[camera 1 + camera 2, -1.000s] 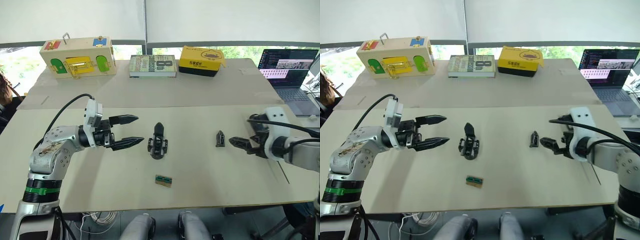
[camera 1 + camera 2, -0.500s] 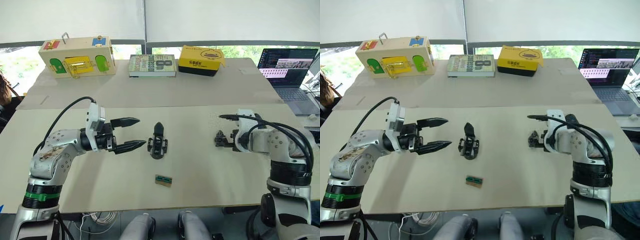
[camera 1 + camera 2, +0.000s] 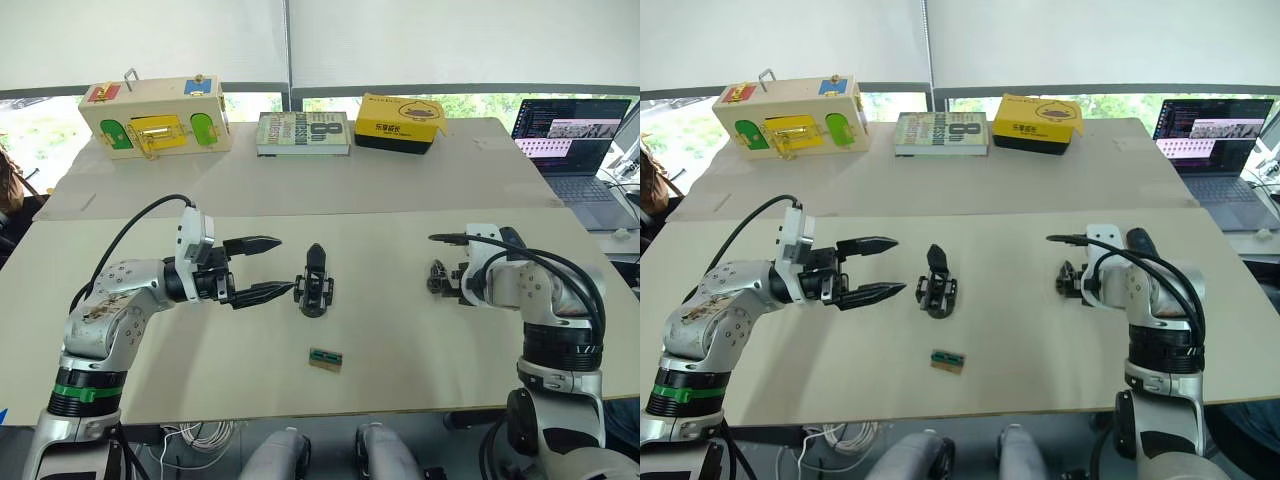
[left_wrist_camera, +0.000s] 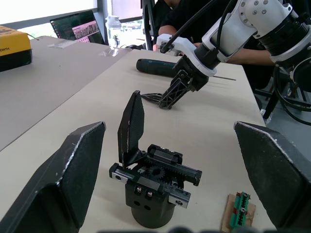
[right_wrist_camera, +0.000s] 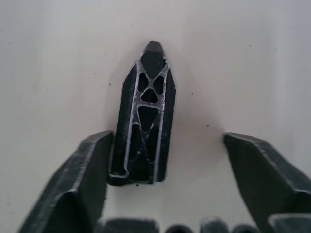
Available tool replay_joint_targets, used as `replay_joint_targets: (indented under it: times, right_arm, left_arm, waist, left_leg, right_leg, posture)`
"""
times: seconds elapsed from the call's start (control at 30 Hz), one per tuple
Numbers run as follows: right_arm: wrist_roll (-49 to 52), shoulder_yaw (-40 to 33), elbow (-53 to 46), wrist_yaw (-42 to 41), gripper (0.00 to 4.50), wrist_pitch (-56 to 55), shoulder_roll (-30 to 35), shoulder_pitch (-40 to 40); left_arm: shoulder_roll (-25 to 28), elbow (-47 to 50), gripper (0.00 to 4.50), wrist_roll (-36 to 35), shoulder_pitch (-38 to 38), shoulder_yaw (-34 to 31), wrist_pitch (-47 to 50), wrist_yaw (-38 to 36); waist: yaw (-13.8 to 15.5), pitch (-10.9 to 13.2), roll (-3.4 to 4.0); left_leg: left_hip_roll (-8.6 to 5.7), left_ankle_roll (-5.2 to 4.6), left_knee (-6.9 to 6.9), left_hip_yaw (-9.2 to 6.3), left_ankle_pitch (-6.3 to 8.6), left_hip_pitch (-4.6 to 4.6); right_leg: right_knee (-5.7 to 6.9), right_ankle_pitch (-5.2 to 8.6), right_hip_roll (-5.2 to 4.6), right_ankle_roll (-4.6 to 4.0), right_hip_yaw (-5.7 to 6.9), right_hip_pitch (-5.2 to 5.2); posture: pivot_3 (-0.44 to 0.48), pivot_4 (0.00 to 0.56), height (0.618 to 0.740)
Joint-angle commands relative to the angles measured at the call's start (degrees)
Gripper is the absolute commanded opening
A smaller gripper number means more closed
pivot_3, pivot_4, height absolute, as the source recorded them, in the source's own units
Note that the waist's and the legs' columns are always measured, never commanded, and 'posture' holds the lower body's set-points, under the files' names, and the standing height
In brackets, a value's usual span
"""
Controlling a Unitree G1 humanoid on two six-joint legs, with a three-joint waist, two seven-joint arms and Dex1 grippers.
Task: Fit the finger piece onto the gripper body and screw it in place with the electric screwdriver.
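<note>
Head views: left gripper [image 3: 262,268] fingers apart, just left of gripper body [image 3: 314,284] standing mid-surface [image 3: 400,340], left wrist view: electric screwdriver [image 4: 158,68] lying beyond, right wrist view: right gripper [image 5: 165,160] fingers spread around flat finger piece [image 5: 144,133], one finger touching it.

Book [image 3: 304,132] at the far edge of the bench [image 3: 400,330]: a large dark "8" reads on its pale grey-green cover; smaller cover lettering too fine to read. Yellow box [image 3: 401,121] just right of the book: dark print and a round logo on its lid, not legible. Laptop [image 3: 563,140] well right of the book: screen shows lines of text and a picture strip, unreadable. Wooden latch box [image 3: 156,114] left of the book: coloured panels, no lettering readable.
</note>
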State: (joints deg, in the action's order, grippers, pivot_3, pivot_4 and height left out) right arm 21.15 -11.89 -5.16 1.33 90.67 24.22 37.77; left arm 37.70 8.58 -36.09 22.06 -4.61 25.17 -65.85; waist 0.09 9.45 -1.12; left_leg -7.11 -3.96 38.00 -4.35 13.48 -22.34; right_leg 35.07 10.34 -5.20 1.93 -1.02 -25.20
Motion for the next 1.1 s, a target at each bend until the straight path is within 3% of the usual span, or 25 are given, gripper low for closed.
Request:
replay_joint_targets:
  times: [0.03, 0.13, 0.17, 0.3, 0.57, 0.77, 1.1]
  right_arm:
    - [-1.59, -0.45, -1.26, -0.68, 2.25, 0.79, -0.72, -0.69]
    - [-1.86, -1.34, -2.86, -1.58, 1.23, 1.00, -0.34, -1.07]
    - [-1.75, -1.71, -3.75, -2.21, 1.12, 1.14, -0.14, -1.37]
    - [-0.37, -3.95, -11.06, -6.30, 1.12, -6.41, 0.12, -4.11]
    - [-7.78, 6.22, -29.44, -17.90, 1.12, -47.53, 8.71, -12.53]
    - [-17.32, 17.31, -25.90, -20.75, 1.12, -70.94, 6.96, -8.54]
    - [-23.72, 21.02, -20.20, -21.02, 1.12, -80.89, 2.27, -6.61]
  left_arm:
    - [0.03, 1.31, 4.50, -0.14, 0.60, -0.62, -1.05, 0.02]
    - [0.32, 0.90, 4.50, -0.07, 0.86, -0.88, -1.15, -0.22]
    - [0.36, 0.75, 4.50, -0.09, 1.02, -0.97, -1.15, -0.23]
    - [-0.21, 0.30, 4.50, -0.08, 1.57, -1.10, -2.32, -0.51]
    - [-10.59, -0.14, 4.50, -6.65, 7.86, -5.45, 2.57, 14.12]
    - [-22.73, -0.93, 4.50, -7.80, 13.93, -5.80, 2.15, 26.57]
    - [-32.35, -0.82, 4.50, -11.00, 16.70, -5.42, 2.48, 33.98]
  waist:
    - [-0.15, 0.00, 0.00]
    - [-0.32, 0.00, 0.00]
    - [-0.36, 0.00, 0.00]
    - [-0.36, 0.00, 0.01]
    - [-0.66, 0.03, 0.02]
    - [-0.81, 0.06, -0.04]
    - [-0.43, 0.05, -0.07]
  left_leg:
    - [0.00, 0.00, 0.00, 0.00, 0.00, 0.00]
    - [-0.01, 0.01, 0.00, 0.00, 0.00, 0.00]
    - [0.00, 0.01, 0.00, 0.00, 0.00, 0.00]
    - [0.00, 0.00, 0.00, -0.01, 0.00, -0.02]
    - [-0.10, 0.16, 0.00, 0.01, 0.05, -0.03]
    - [-0.01, 0.83, 0.00, 0.00, -0.30, 0.08]
    - [-0.05, 0.89, 0.01, 0.00, -0.53, 0.07]
  right_leg:
    - [0.00, 0.00, 0.00, 0.00, 0.00, 0.00]
    - [0.00, 0.00, 0.00, 0.00, 0.00, 0.00]
    - [0.00, 0.00, 0.00, 0.00, 0.00, -0.02]
    - [-0.01, 0.00, 0.01, 0.00, 0.01, -0.03]
    - [-0.04, 0.00, 0.05, 0.14, 0.04, -0.03]
    - [0.04, -0.07, 0.04, 0.14, 0.04, 0.06]
    - [0.02, -0.21, 0.23, 0.06, 0.02, 0.06]
  posture:
    - [0.000, 0.150, 0.740]
    - [0.000, 0.150, 0.740]
    - [0.000, 0.150, 0.740]
    - [0.000, 0.150, 0.740]
    - [0.000, 0.150, 0.740]
    - [0.000, 0.150, 0.740]
    - [0.000, 0.150, 0.740]
